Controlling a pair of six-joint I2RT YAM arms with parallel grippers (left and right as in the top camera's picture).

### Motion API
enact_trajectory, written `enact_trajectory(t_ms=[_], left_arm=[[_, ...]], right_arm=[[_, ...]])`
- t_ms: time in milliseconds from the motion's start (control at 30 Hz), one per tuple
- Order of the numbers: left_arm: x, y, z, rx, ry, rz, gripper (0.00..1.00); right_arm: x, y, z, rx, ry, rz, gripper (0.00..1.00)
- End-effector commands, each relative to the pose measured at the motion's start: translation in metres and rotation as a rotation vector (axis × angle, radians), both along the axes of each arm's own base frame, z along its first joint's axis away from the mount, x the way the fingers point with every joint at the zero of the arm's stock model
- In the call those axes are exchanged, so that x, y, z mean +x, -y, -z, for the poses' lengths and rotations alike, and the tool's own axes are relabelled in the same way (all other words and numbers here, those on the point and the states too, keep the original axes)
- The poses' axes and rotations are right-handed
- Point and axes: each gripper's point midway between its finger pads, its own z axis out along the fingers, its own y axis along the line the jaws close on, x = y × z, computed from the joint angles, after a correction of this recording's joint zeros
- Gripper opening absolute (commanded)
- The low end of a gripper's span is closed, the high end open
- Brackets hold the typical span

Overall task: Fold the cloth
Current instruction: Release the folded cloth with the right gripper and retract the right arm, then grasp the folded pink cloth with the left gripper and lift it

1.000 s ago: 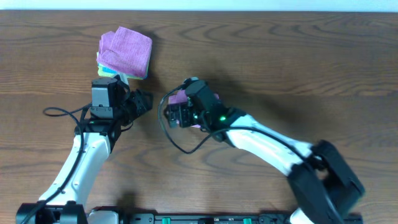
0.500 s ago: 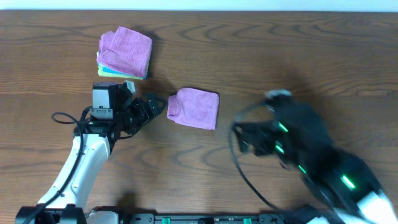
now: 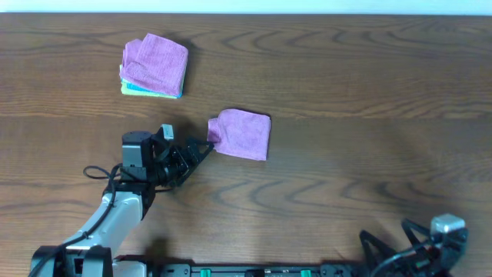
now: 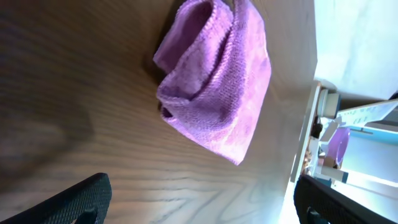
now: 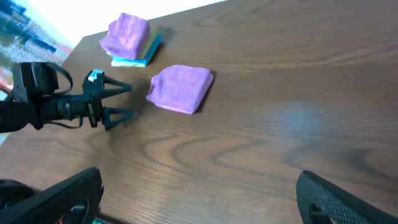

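Mid-table sits the purple cloth (image 3: 241,134), already doubled into a compact rectangle, lying flat with nothing touching it; left gripper (image 3: 203,148) is just beside its left edge, jaws apart, holding nothing; right gripper (image 5: 199,177) is down at the near right corner of the table (image 3: 369,69), well apart from the cloth, fingers spread wide and empty; my read: folding is about done and this is the let-go/tidy step; left wrist view shows the cloth's near end puffed up with layers gaping, so the next move probably calls for pressing that end flat, or for a low pinch through all layers at the edge so it can be carried without unfolding; likely destination is the stack (image 3: 154,66) at far left, but that's a guess; counts: one loose cloth; one stack, pink cloth on top, yellow-green and blue layers showing below, exact number can't tell; two arms, two grippers.
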Motion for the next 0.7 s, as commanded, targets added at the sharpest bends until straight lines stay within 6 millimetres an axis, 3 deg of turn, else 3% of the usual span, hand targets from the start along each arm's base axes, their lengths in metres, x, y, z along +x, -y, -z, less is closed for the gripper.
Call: enact_trajectory(t_ms=[0, 200, 667], left_arm=[[-0.001, 0.008, 0.004, 0.021, -0.014, -0.006, 0.95], [0.008, 0.023, 0.01, 0.05, 0.011, -0.02, 0.95], [0.031, 0.026, 0.041, -0.015, -0.058, -0.125, 0.95]], right_arm=[[0.004, 0.008, 0.003, -0.01, 0.001, 0.054, 0.99], [0.007, 0.014, 0.003, -0.026, 0.009, 0.089, 0.99], [0.006, 0.014, 0.005, -0.03, 0.003, 0.089, 0.99]])
